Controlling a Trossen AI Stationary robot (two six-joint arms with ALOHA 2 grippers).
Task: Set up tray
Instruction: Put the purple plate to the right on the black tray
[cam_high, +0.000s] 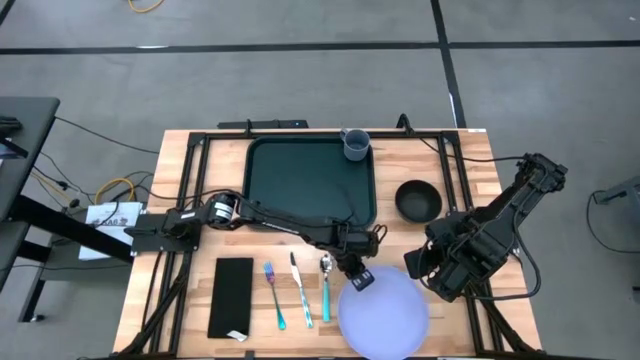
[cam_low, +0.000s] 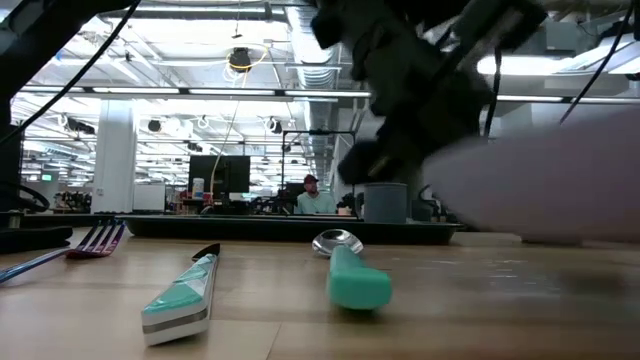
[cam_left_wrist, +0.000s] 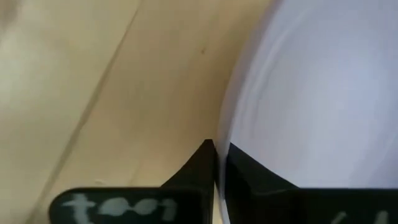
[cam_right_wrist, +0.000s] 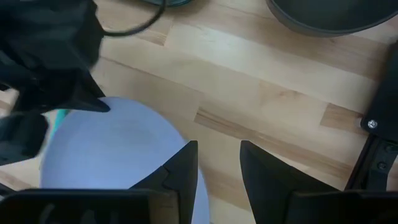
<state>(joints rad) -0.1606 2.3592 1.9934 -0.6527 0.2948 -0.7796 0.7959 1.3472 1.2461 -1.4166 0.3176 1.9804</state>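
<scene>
The dark green tray (cam_high: 300, 185) lies at the middle of the table's far half. A grey cup (cam_high: 356, 144) stands in its far right corner. A black bowl (cam_high: 418, 200) sits on the wood right of the tray. The lavender plate (cam_high: 385, 315) is at the near edge. My left gripper (cam_high: 358, 277) reaches across from the left and is shut on the plate's far-left rim. My right gripper (cam_high: 415, 265) is open just beyond the plate's far right rim, touching nothing; its wrist view shows the plate (cam_right_wrist: 112, 149) beside its fingers. My left gripper (cam_left_wrist: 216, 163) pinches the plate's rim (cam_left_wrist: 219, 134) at its far-left edge, one finger on each side of the thin edge. The fingers slant down from the table's left and far side. The plate is lifted, at least at its gripped edge.
A fork (cam_high: 275, 297), a knife (cam_high: 300, 290) and a teal-handled spoon (cam_high: 326, 290) lie side by side left of the plate. A narrow black flat rectangle (cam_high: 232, 297) lies farther left. A black frame borders the table's left, far and right sides.
</scene>
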